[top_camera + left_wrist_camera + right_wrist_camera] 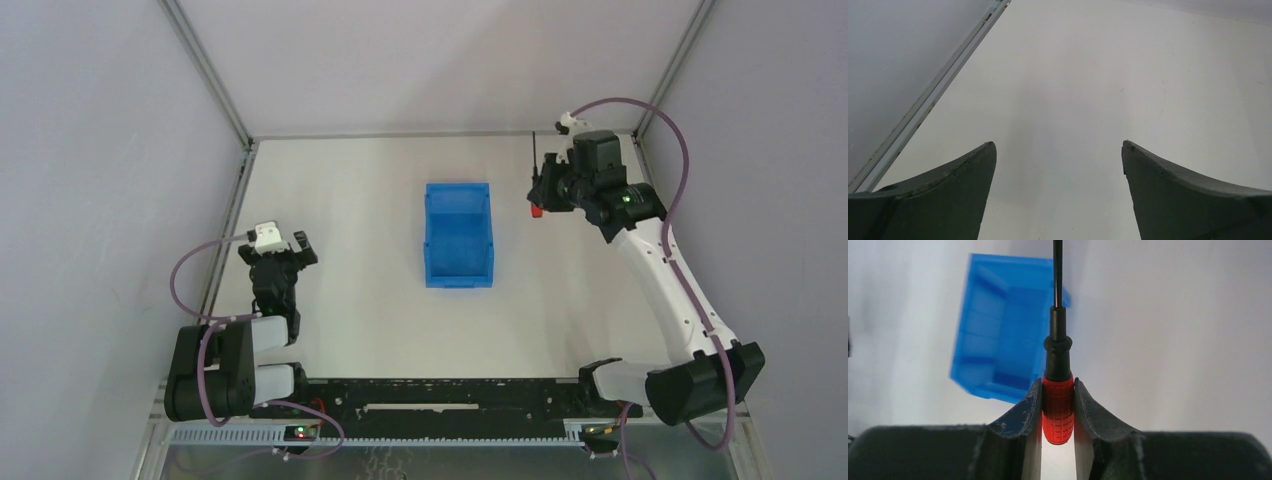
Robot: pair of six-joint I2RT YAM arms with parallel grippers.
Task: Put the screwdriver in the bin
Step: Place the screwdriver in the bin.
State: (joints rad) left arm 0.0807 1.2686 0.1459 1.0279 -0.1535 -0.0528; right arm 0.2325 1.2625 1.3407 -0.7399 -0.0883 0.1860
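My right gripper (1058, 390) is shut on the red handle of the screwdriver (1058, 407), whose thin black shaft points away from the camera. From above, the right gripper (541, 195) holds the screwdriver (537, 209) off the table, to the right of the bright blue bin (458, 235). The bin stands open-topped in mid-table and looks empty; it also shows in the right wrist view (998, 330), ahead and to the left. My left gripper (287, 246) is open and empty at the left of the table, its fingers (948, 190) wide apart over bare tabletop.
A metal frame rail (933, 90) runs along the table's left edge beside the left gripper. White walls close in the back and both sides. A black rail (440, 395) with the arm bases lies along the near edge.
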